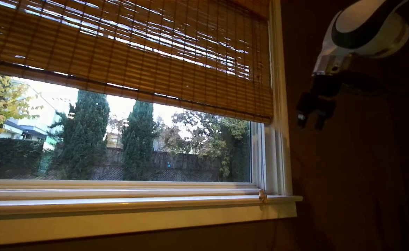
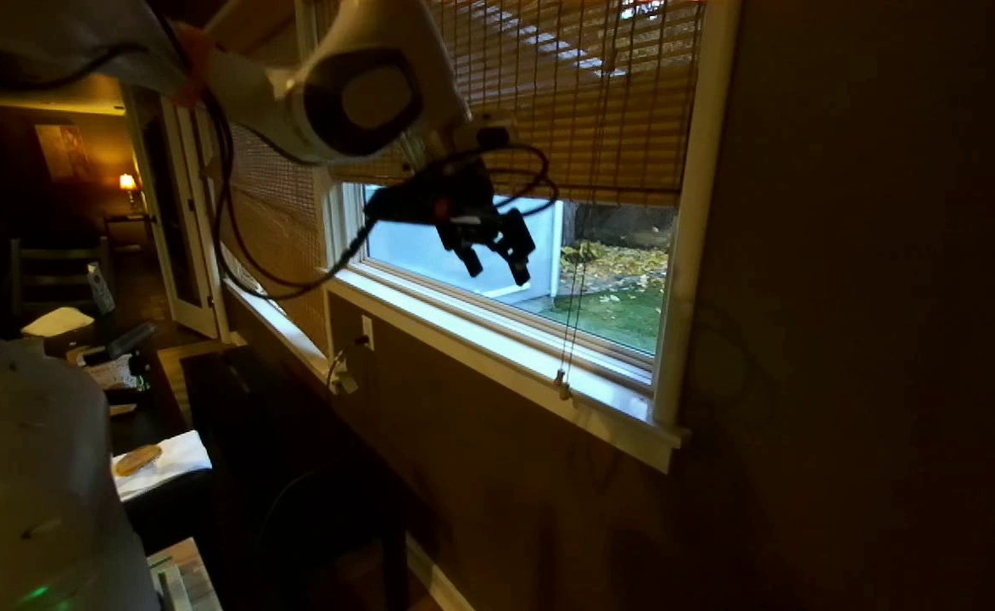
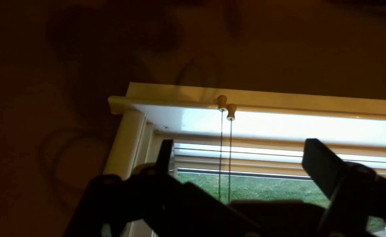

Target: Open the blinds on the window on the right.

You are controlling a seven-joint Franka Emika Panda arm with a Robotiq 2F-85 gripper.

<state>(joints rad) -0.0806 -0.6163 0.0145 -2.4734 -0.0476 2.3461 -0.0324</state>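
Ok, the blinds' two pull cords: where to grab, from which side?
Likely both cords together, just above the knobs: the thin cords hang straight down, close side by side, and the wider knobs should stop slipping. Come from the room side, since the window is behind, with the open claw closing sideways across them.

- We get cool daylight through the window (image 1: 115, 153); in an exterior view the sky (image 1: 120, 104) behind the conifers (image 1: 91, 139) is burnt out to white;
- we see white streaks between the slats (image 1: 85, 62) of the bamboo blinds (image 1: 138, 68), amber elsewhere;
- we find the brown wall (image 1: 347, 181) sunk almost to black, its detail muddy; a table lamp (image 2: 127, 182) glows warm in the dim far room (image 2: 5, 140);
- we read the gripper (image 1: 310, 126) as a near-black shape in all three views;
- in the wrist view we meet glare bleaching the windowsill (image 3: 278, 128); soft-edged shadows (image 3: 114, 38), some looped, fall on the wall near it.
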